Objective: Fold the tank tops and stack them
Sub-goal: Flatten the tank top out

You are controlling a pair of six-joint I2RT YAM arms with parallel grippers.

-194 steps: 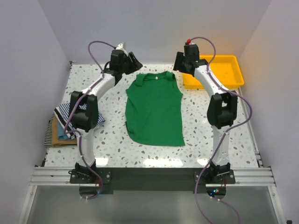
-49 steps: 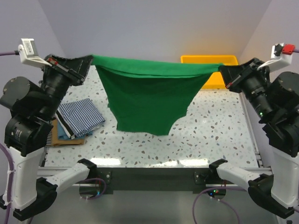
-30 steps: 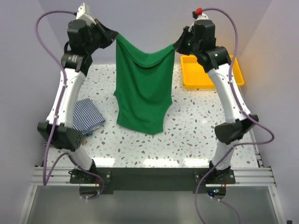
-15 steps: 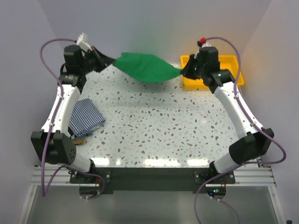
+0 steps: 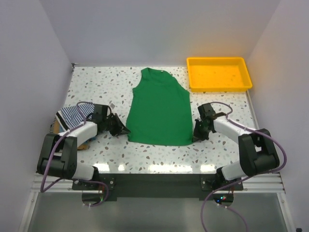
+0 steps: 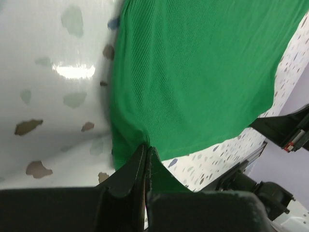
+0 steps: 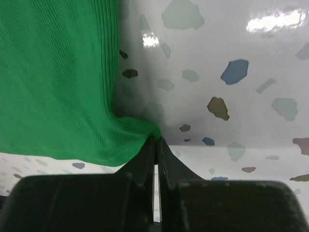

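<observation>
striped tank top (image 5: 67, 117) half hidden behind left arm (image 5: 87, 128), green tank top (image 6: 193, 72) cropped

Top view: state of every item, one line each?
Green top: spread flat on the table, neck toward the far edge, both near hem corners pinched.
Left gripper: shut on the green top's near left corner, low at the table.
Right gripper: shut on its near right corner, low at the table.
Striped top: folded, on a pile at the left edge, partly hidden by the left arm.
Tray: upright, far right, apart from the green top.

Matt ribbed cloth: green tank top (image 5: 159, 111). Glossy speckled surface: table (image 5: 104, 84). Smooth yellow plastic: tray (image 5: 219, 89).
</observation>
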